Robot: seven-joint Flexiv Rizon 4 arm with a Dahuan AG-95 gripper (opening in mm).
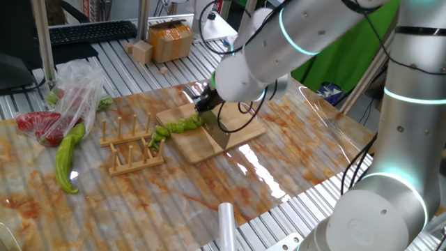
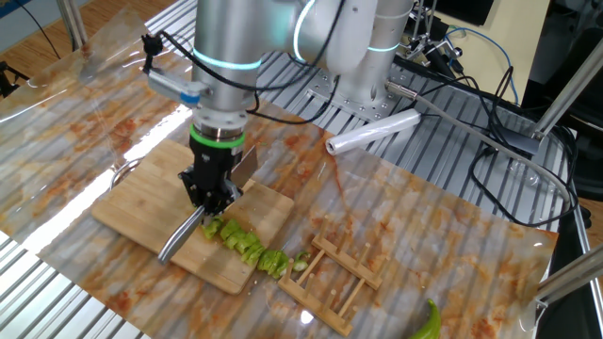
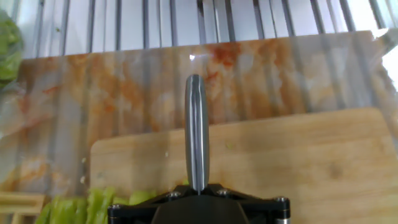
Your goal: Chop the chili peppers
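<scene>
Gripper (image 2: 209,193) clamped on knife (image 2: 181,235), blade over cutting board (image 2: 141,202). Chili peppers (image 2: 247,245) at blade's 9 o'clock. Advice: shift toward uncut end, press straight down.

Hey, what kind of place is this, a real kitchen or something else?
Probably a robotics lab, not a kitchen. The cutting board sits on a slatted aluminium bench, loose cables trail beside the arm, and a keyboard and cardboard box stand behind.
</scene>
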